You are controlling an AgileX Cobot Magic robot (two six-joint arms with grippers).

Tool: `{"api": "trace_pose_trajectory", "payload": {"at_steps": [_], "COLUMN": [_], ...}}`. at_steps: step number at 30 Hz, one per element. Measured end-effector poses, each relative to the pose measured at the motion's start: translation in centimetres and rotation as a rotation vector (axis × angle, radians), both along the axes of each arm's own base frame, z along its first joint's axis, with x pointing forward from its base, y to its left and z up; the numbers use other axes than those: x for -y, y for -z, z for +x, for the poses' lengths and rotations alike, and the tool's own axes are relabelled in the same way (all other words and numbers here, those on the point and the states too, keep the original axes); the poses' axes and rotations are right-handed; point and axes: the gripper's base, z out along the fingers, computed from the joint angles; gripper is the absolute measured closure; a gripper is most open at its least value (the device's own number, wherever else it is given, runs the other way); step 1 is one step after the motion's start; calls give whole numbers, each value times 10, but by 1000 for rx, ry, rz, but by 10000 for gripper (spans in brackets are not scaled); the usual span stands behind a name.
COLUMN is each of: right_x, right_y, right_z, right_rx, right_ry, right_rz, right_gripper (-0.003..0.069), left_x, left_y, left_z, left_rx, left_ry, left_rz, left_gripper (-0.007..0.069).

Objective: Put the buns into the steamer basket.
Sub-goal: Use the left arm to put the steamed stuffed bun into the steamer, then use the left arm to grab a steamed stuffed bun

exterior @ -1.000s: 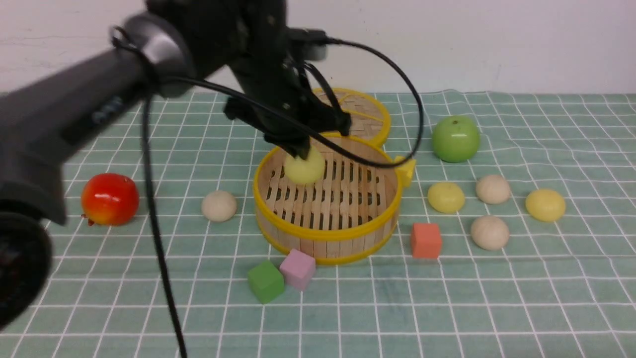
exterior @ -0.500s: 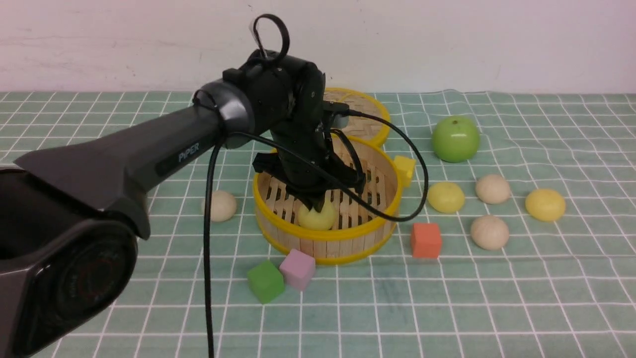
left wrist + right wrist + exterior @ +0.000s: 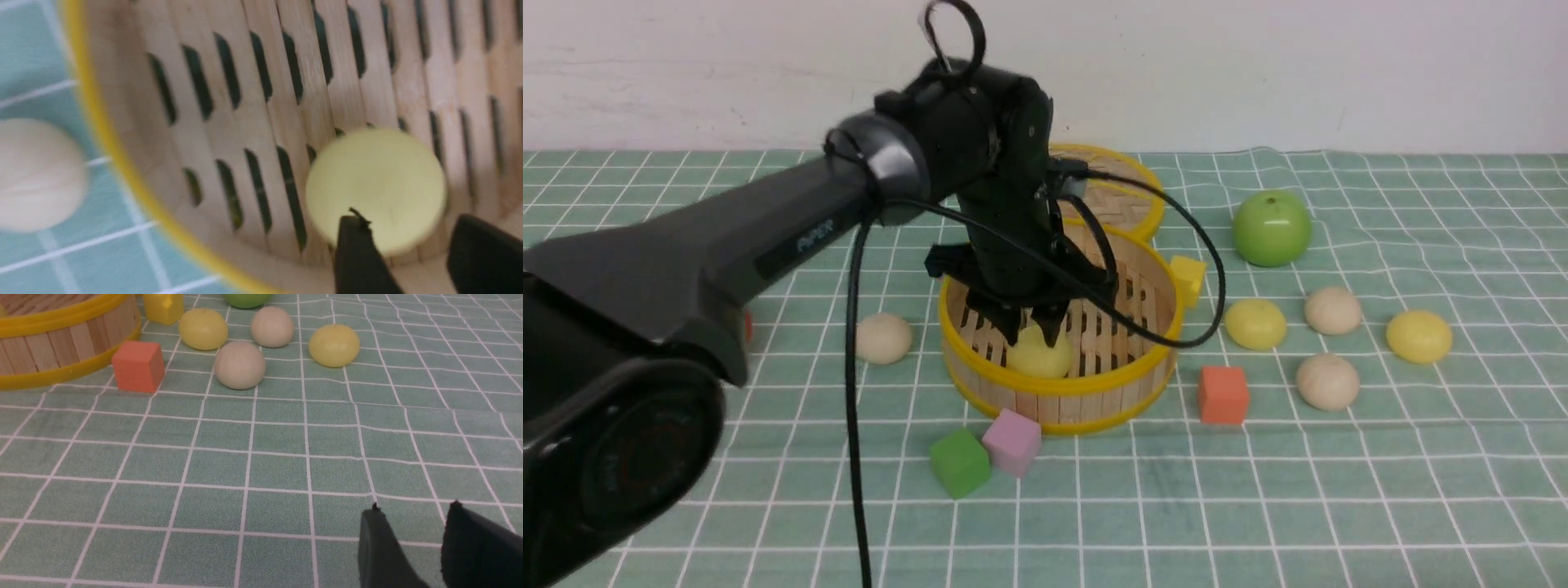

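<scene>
The left claw (image 3: 1031, 335) hung down inside the steamer basket (image 3: 1058, 388), in the centre of the front view. Its two fingers stood apart, one on each side of a pale yellow bun (image 3: 1039, 355), and they did not squeeze it. In the left wrist view the same bun (image 3: 376, 183) lay flat on the slatted floor, close to the near wall, with a clear gap between the dark fingers. So I judged this claw released and the bun placed.

The right claw (image 3: 414, 506) showed only in its own wrist view, at the lower right of that frame. Its fingers were apart with only the checked cloth between them, so it grasped nothing.

As for the progress, one bun of six was in the basket, and five were left on the cloth. A beige bun (image 3: 883, 337) lay just to the left of the basket. The other four made a loose group in the right part of the frame: a yellow bun (image 3: 1256, 323) nearest to the basket, a beige one (image 3: 1333, 310) beside it, a second yellow one (image 3: 1419, 336) farthest right, and a second beige one (image 3: 1328, 381) below them, near the orange cube (image 3: 1223, 394).

In my judgement the task was at its early part. The four buns on the right lay on the right claw's side, and the single beige bun nearer the left one.
</scene>
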Motion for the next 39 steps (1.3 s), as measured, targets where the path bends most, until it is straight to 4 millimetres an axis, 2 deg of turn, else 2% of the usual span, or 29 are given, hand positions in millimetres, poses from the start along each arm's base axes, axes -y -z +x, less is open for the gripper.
{"api": "trace_pose_trajectory", "payload": {"at_steps": [2, 3, 5, 8, 9, 10, 11, 13, 18, 23, 30, 39], "right_x": [0, 0, 0, 0, 0, 0, 0, 0, 0, 0, 0, 0], "right_y": [0, 0, 0, 0, 0, 0, 0, 0, 0, 0, 0, 0], "right_z": [0, 0, 0, 0, 0, 0, 0, 0, 0, 0, 0, 0], "right_rx": [0, 0, 0, 0, 0, 0, 0, 0, 0, 0, 0, 0], "right_ry": [0, 0, 0, 0, 0, 0, 0, 0, 0, 0, 0, 0], "right_rz": [0, 0, 0, 0, 0, 0, 0, 0, 0, 0, 0, 0], "right_gripper": [420, 420, 420, 420, 420, 420, 420, 420, 419, 419, 419, 419], "left_x": [-12, -13, -41, -85, -98, -98, -115, -127, -129, -131, -127, -124], "left_y": [-20, -22, -47, -65, -65, -65, -60, -44, 1, 27, 44, 51], "left_z": [-2, -2, 0, 8, 11, 11, 15, 19, 32, 44, 51, 55], "left_rx": [42, 48, 103, 126, 118, 115, 86, 32, -20, -6, -9, -3], "left_ry": [-16, -18, -67, -163, -194, -194, -239, -272, -269, -269, -272, -275], "left_rz": [9, 11, 35, 52, 48, 46, 28, -5, 28, 75, 45, 15], "left_gripper": [265, 263, 257, 273, 284, 286, 306, 338, 396, 398, 397, 392]}}
